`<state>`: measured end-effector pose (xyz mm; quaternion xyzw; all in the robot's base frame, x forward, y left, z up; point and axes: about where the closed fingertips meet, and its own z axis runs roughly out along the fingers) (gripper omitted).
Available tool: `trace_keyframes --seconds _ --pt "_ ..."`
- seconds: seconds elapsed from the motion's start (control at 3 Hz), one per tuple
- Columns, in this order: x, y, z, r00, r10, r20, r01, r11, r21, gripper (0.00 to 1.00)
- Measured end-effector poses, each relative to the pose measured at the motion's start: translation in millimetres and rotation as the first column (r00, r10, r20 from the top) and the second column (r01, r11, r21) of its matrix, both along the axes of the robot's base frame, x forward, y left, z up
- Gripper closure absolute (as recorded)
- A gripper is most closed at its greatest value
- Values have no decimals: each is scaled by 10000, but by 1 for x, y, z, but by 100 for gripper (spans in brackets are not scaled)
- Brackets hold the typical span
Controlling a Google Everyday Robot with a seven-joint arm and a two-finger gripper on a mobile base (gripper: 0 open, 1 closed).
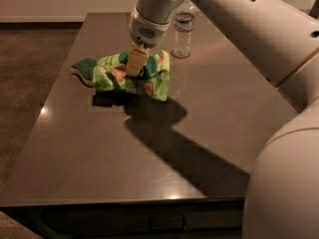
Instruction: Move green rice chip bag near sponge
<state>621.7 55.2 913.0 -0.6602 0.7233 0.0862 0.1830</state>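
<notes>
The robot's pale arm (239, 29) fills the right side of the view, sweeping from the bulky body in the lower right corner up and across to the top centre, where its wrist points down. Beneath it lies the dark, glossy counter (99, 148), which carries the arm's long shadow running diagonally toward the near right. The green rice chip bag (152, 78) is at the back left part of the counter, crumpled and stretched sideways, its light-green skin showing pictured brown chips and a dark green patch in the middle. A dark shadow sits just under it; whether its lower edge touches the counter cannot be told. Behind and to the right of the bag, apart from it, a clear water bottle (183, 34) stands upright. The sponge (82, 67) lies just beside the bag's left end, its dark green top over a pale yellow edge, and the bag's end overlaps its right side in this view. The hand (134, 72) comes straight down onto the middle of the bag, its beige fingers opening at the crinkled top and letting go of it.
</notes>
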Motion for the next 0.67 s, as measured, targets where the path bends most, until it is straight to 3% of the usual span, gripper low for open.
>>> trace_keyframes --seconds 0.67 --pt "3 8 -6 9999 49 -140 -46 9998 192 13"
